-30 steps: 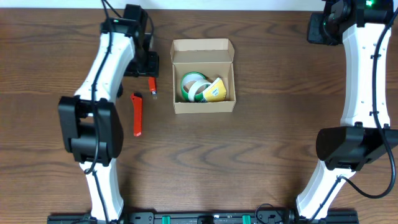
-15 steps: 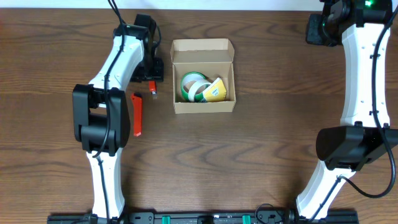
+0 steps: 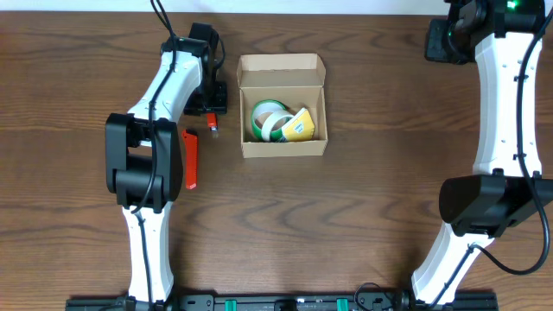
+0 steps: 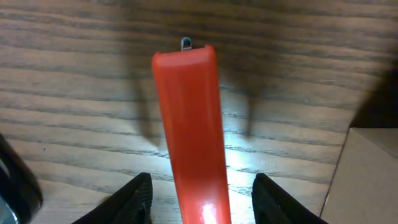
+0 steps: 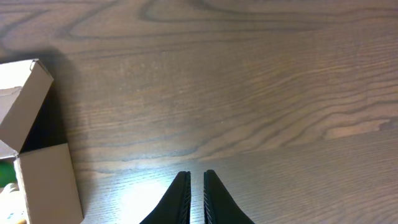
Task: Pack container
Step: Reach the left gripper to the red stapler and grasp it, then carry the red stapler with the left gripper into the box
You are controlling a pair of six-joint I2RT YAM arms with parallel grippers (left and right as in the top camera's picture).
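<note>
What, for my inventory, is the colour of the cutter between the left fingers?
Orange-red cutter; best in the left wrist view.

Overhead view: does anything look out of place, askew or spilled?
Nothing spilled or damaged. The container sits square, flap open, with a green tape roll and a yellow item inside. Not yet packed: a red cutter between the left end effector's open fingers, and a second red cutter on the table.

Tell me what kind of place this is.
Probably a robot lab workstation rather than a home: a left arm and right arm mounted at one edge of a wooden table, with a cardboard box holding tape rolls and a red cutter nearby.
</note>
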